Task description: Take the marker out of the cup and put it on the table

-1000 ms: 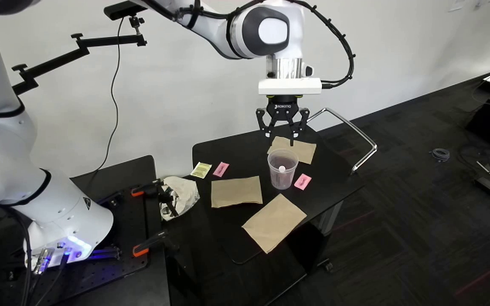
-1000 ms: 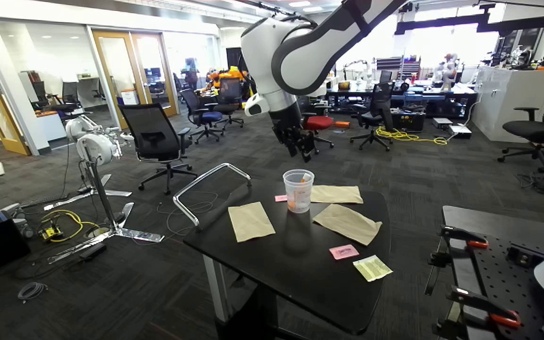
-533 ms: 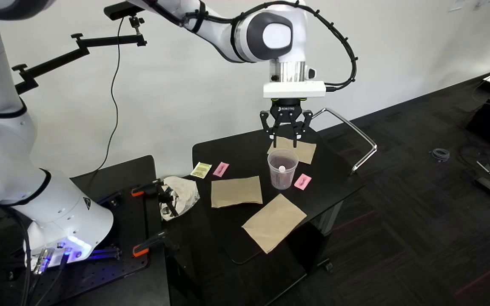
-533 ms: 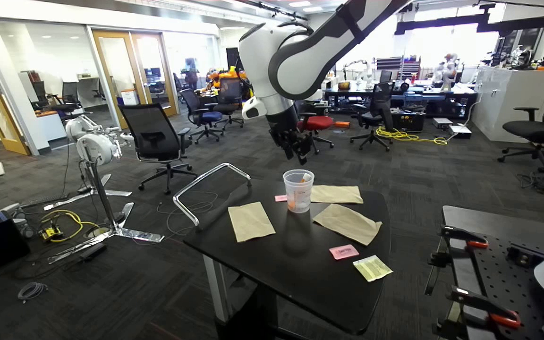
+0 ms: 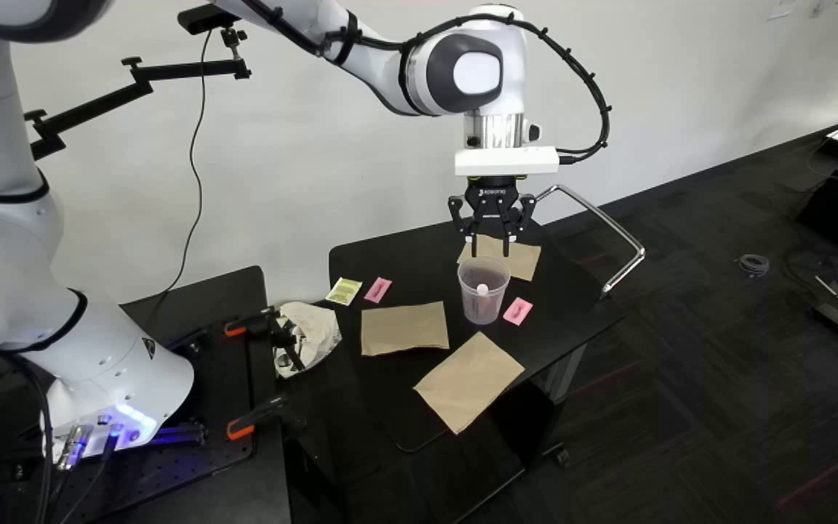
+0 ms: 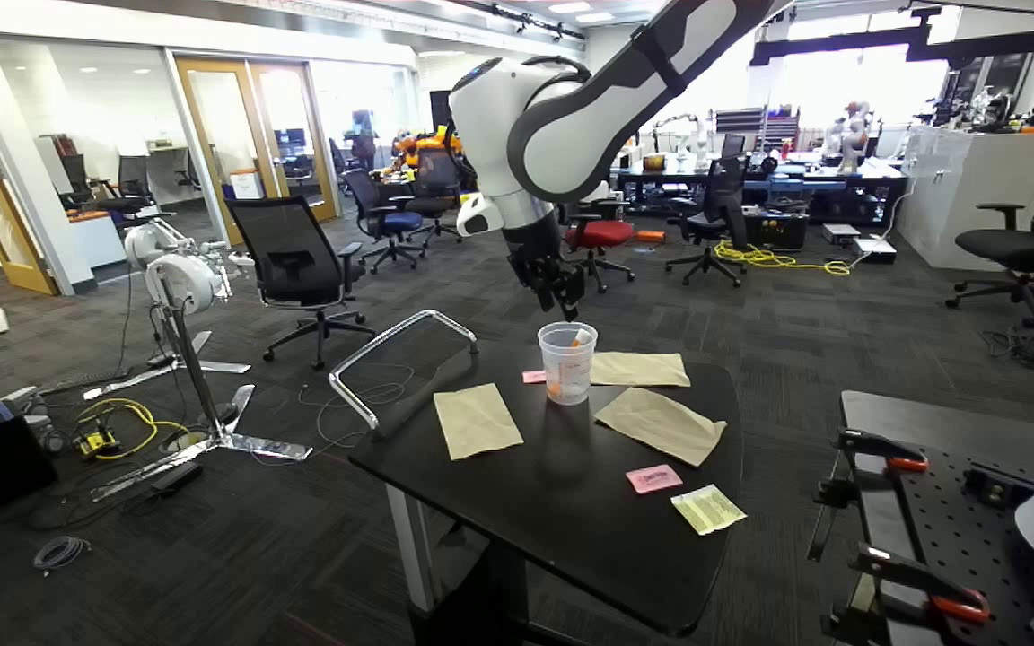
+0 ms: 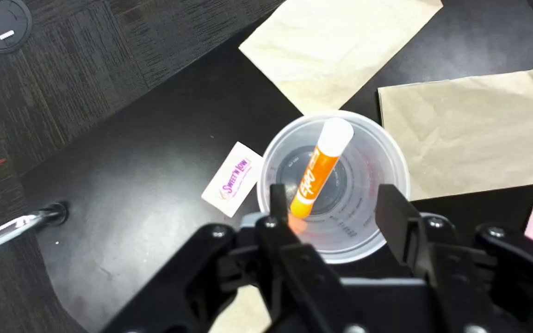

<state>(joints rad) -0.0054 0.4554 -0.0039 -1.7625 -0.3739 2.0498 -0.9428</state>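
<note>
Gripper (image 5: 489,252) lower, nearer cup (image 6: 569,371) than sec. ago; jaws apart, nothing betw. Marker (image 7: 318,170) inside cup, leaning, white end up. Risk: if descent's off-ctr, jaw could clip cup & topple it (prob. light); slanted marker may slip from pinch.

Arm (image 5: 382,71): glossy white, with dark grey joint housings (image 5: 439,73); one housing carries a white rounded cap (image 5: 476,73). Cable (image 5: 579,67): black, external, with ties (image 5: 607,109) along its length and one wide loop. Straps (image 5: 348,38): black, around the arm. Collar (image 5: 499,131): bright metal, above a white rectangular box (image 5: 506,161). Gripper (image 5: 490,249): black linkages (image 7: 296,263), white ROBOTIQ lettering (image 5: 492,192), yellow-green accents (image 5: 473,177) at top, silver screw heads (image 7: 436,222). Base (image 5: 124,378), near left in an exterior view: white, rounded, ringed by a black band (image 5: 76,320); blue light (image 5: 135,417) low down.
</note>
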